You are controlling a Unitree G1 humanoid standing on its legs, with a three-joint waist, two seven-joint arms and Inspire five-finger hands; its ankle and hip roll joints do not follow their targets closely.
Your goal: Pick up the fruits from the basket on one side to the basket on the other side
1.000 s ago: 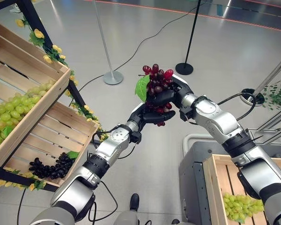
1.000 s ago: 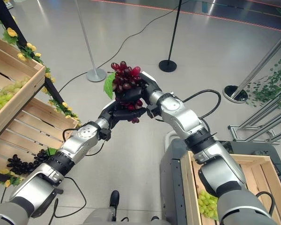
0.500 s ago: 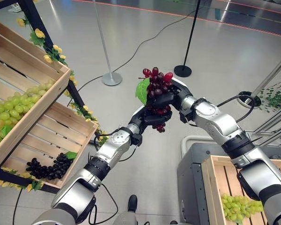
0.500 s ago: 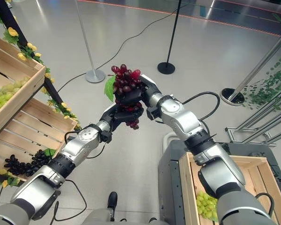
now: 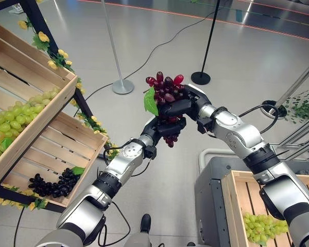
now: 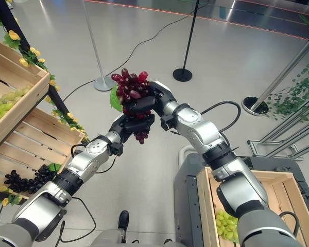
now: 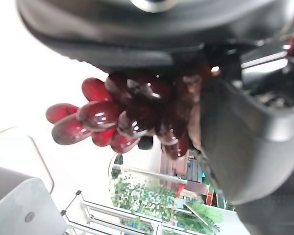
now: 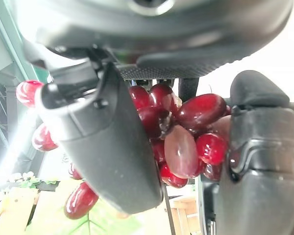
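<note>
Compared with a second ago, both hands and the red grape bunch (image 5: 164,95) sit a bit further to the robot's left, with the bunch tipped that way. Right hand (image 5: 177,105) is opening over the upper part, left hand (image 5: 162,126) curled round the lower part, so it's a mid-air handover above the floor. Risk as I see it: if one lets go before the other has a firm grip, the bunch slips and drops well short of the right-side crate (image 5: 236,191) holding green grapes (image 5: 260,226). Loose grapes dangling under the fingers could also tear off if the hands pull against each other.
</note>
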